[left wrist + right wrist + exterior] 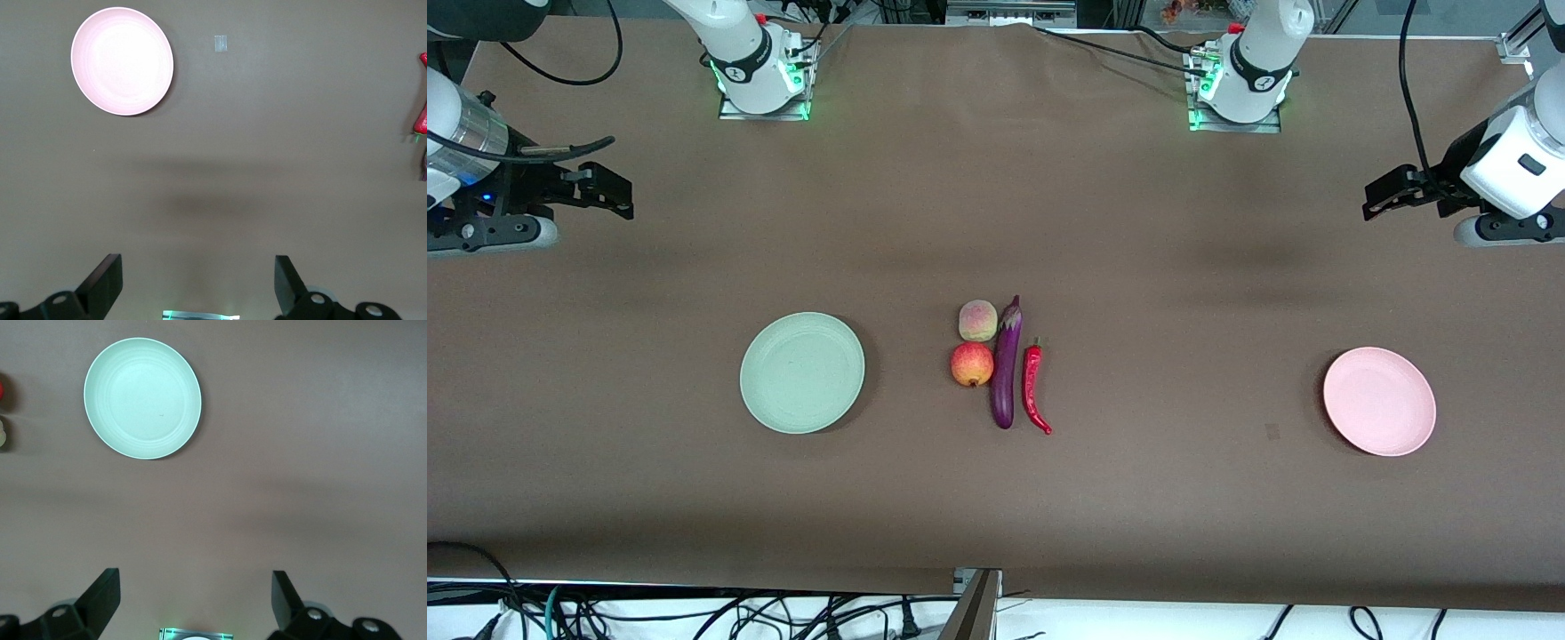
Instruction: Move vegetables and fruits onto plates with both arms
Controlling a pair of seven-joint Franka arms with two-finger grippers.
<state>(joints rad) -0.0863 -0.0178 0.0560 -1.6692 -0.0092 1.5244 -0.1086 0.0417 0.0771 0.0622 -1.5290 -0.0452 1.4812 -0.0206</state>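
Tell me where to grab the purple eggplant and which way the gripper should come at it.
Probably best from straight above, at the eggplant mid-body, fingers closing across its narrow width. It lies flat and long, with the apple touching one side and the chili close on the other, so finger room is tight.

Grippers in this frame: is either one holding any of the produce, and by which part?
Nothing is held. The left gripper and right gripper are both open over bare table at their own ends; all the produce lies mid-table between the plates.
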